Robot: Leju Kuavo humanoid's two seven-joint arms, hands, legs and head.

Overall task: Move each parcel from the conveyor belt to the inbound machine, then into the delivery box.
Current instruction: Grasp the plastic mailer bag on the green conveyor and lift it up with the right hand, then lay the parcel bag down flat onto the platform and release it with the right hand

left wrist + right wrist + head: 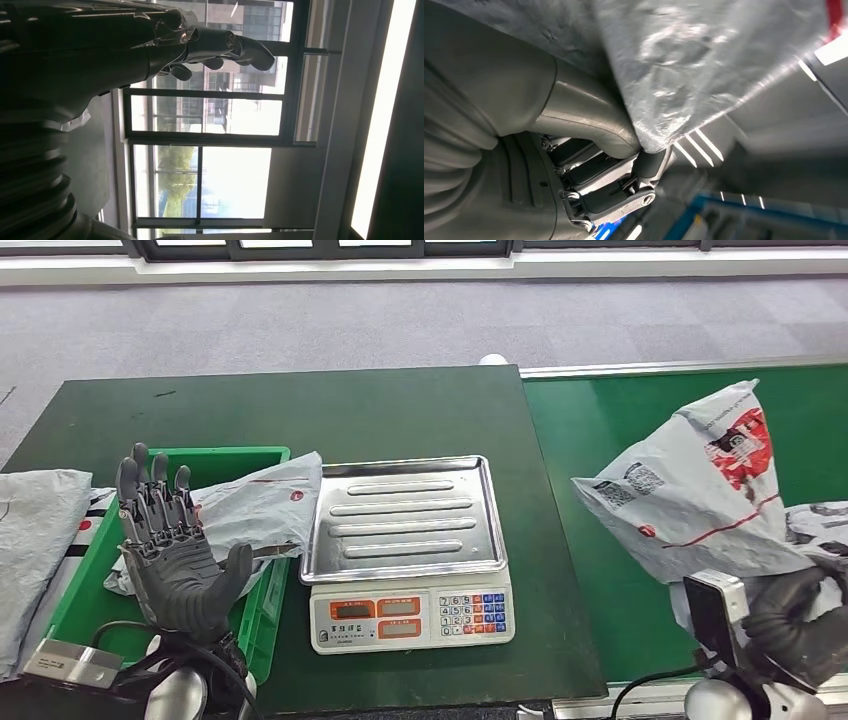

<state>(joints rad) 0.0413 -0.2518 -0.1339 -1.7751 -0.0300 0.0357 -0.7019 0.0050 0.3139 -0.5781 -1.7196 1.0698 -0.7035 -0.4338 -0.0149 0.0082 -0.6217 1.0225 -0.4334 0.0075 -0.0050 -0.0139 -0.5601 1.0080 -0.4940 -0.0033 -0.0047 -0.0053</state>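
Over the conveyor belt (600, 440), the right hand (800, 620) grips a parcel (700, 490).
Soft, light, slippery bag; pinch its lower edge. Left hand (175, 550) fingers spread, empty.

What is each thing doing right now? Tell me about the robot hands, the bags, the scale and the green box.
Left robot hand: open, fingers spread, holding nothing.
Right robot hand: gripping the grey parcel.
Grey parcel: held up over the conveyor belt.
Scale: tray bare.
Green box: holds a grey parcel bag, which hangs over its rim.
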